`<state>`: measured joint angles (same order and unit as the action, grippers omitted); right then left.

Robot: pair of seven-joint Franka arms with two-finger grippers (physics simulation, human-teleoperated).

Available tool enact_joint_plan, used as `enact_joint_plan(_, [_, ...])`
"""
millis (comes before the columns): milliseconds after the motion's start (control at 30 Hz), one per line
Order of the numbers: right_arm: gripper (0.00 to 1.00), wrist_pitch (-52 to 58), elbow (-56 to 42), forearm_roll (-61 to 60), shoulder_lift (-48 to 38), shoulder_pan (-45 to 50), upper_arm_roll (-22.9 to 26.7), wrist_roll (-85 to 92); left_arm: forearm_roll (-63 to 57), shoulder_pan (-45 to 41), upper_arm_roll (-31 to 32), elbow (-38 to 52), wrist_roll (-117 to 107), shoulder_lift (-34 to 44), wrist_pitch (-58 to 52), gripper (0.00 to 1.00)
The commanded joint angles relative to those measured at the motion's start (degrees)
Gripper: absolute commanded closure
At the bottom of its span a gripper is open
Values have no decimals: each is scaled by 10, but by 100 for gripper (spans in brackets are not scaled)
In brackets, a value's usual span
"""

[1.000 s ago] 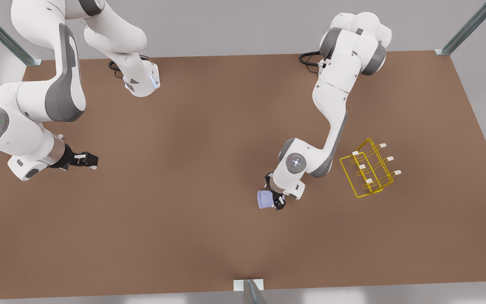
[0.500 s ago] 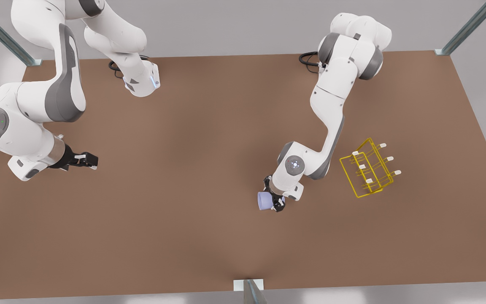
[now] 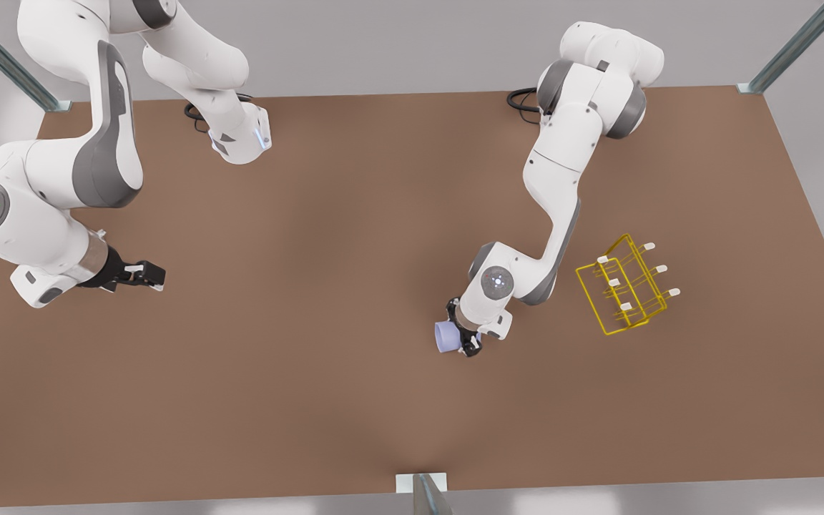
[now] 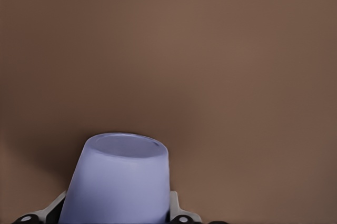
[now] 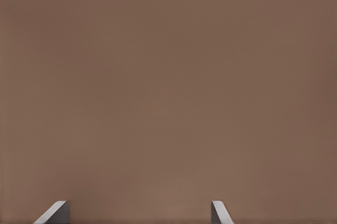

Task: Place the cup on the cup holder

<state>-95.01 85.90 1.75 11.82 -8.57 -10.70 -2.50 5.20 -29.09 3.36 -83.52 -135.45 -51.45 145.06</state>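
Brown tabletop (image 3: 326,236) filled the scene. Near the middle of the front view, the left tool (image 3: 463,334) was closed on the cup (image 3: 446,336) and had drawn it slightly back toward its arm, so carrying had begun. At right stood the cup holder (image 3: 625,286), well apart. At far left the right tool (image 3: 149,275) waited, fingers spread, holding nothing.

No readable text, label, brand, number or sign appears on anything here: the arms, the cup, the wire rack and the brown table are all unmarked.
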Motion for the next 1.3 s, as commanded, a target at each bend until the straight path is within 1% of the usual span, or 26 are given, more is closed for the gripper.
enact_joint_plan(0, [0,0,0,-1,0,0,0,-14,1,0,0,0,-6,0,0,26])
enact_joint_plan(67, [0,1,0,0,0,0,0,-13,1,1,0,0,-6,7,-9,25])
enact_joint_plan(100, [0,1,0,0,0,0,0,-13,-4,2,0,-5,-3,38,-16,25])
enact_joint_plan(133, [0,1,0,0,0,0,0,-13,-6,2,-2,-32,5,92,-94,25])
enact_joint_plan(167, [0,1,0,0,0,0,0,-12,-11,3,-19,-34,14,127,-174,25])
enact_joint_plan(200, [0,1,0,0,0,0,0,-11,-51,3,-27,-32,13,158,-261,25])
enact_joint_plan(233, [0,1,0,0,0,0,0,-11,-107,2,-34,-26,4,174,-370,24])
enact_joint_plan(267, [0,1,0,1,0,0,0,-11,-164,2,-44,0,-10,173,-441,24])
enact_joint_plan(300, [0,1,0,1,0,0,0,-11,-257,2,-45,27,-22,172,-511,24])
enact_joint_plan(333, [0,1,0,2,0,0,0,-11,-425,-7,-44,42,-19,172,-619,24])
enact_joint_plan(367, [0,1,1,2,0,0,0,-11,-515,-16,-45,41,-16,166,-650,24])
enact_joint_plan(400, [0,1,1,2,0,0,0,-11,-562,-76,-123,35,-8,155,-659,24])
enact_joint_plan(433, [0,1,1,2,0,0,0,-12,-560,-170,-247,9,34,150,-649,24])
enact_joint_plan(467, [0,2,1,2,0,0,0,-12,-560,-192,-279,3,44,126,-648,24])
enact_joint_plan(500, [0,2,1,2,0,0,0,-12,-563,-216,-323,3,52,98,-645,24])
enact_joint_plan(567, [0,2,1,2,0,0,0,-12,-566,-244,-381,1,72,73,-631,24])
enact_joint_plan(600, [0,2,1,2,0,0,0,-12,-571,-251,-395,-5,78,63,-623,24])
enact_joint_plan(633, [0,2,1,2,0,0,0,-12,-582,-262,-421,-25,86,43,-613,24])
enact_joint_plan(667, [0,2,1,2,0,0,0,-12,-607,-262,-426,-45,88,31,-610,24])
enact_joint_plan(733, [0,2,1,2,0,0,0,-13,-626,-256,-426,-45,101,16,-592,24])
enact_joint_plan(833, [0,2,1,2,0,-1,0,-13,-625,-256,-434,-47,136,-13,-563,24])
enact_joint_plan(900, [0,2,1,2,0,-1,0,-12,-627,-248,-433,-44,178,-12,-563,24])
enact_joint_plan(1000, [0,2,1,2,0,-1,0,-13,-624,-239,-415,-45,181,-6,-563,24])
enact_joint_plan(1133, [0,2,1,2,1,-1,0,-13,-610,-239,-415,-46,171,-13,-563,24])
enact_joint_plan(1200, [0,2,1,2,0,-1,1,-12,-611,-222,-406,-45,169,-13,-551,24])
enact_joint_plan(1267, [0,2,1,2,0,-1,0,-14,-585,-214,-405,-46,150,-9,-510,24])
